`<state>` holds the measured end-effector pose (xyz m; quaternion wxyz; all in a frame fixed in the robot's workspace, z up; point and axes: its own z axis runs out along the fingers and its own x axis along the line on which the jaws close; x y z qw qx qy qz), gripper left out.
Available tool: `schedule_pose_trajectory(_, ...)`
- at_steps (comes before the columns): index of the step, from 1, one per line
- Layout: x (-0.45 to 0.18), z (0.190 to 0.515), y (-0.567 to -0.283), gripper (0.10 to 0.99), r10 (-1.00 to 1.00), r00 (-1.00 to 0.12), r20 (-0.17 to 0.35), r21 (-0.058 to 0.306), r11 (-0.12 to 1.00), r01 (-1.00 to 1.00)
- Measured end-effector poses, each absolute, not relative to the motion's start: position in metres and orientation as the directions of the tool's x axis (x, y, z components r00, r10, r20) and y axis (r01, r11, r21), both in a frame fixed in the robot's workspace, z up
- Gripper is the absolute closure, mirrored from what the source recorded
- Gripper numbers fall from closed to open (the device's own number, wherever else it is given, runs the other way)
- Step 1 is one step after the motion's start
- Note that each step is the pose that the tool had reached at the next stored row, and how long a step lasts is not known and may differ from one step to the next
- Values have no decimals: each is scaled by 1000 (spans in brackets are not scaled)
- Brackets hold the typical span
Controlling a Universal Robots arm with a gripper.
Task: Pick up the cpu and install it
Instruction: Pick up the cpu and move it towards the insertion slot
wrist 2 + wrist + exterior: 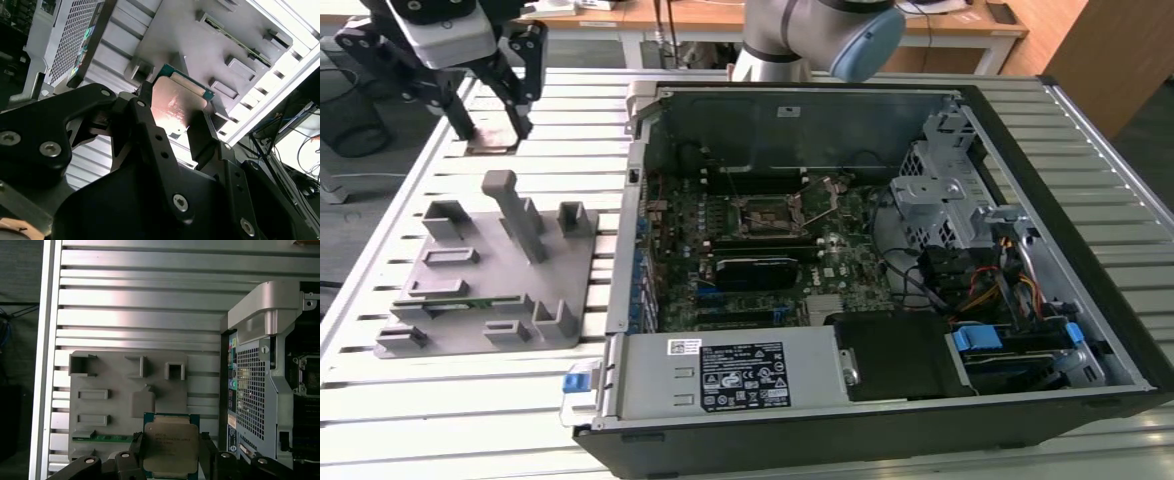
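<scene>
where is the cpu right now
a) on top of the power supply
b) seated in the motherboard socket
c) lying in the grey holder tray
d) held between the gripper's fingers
d: in the first wrist view the cpu sits clamped between the two fingers of the gripper, and in the exterior view that gripper hangs over the table, outside the computer case.

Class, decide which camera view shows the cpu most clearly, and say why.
The first wrist view: the cpu faces the camera squarely, held in the gripper. The second wrist view shows it slanted with glare; the exterior view, a small flat shape.
</scene>
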<state>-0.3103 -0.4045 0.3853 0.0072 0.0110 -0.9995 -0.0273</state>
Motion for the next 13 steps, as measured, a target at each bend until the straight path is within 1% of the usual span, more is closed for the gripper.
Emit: schedule_pose_trajectory(13, -282, 385, -404, 557, -22, -1000, 14, 55, 998, -22)
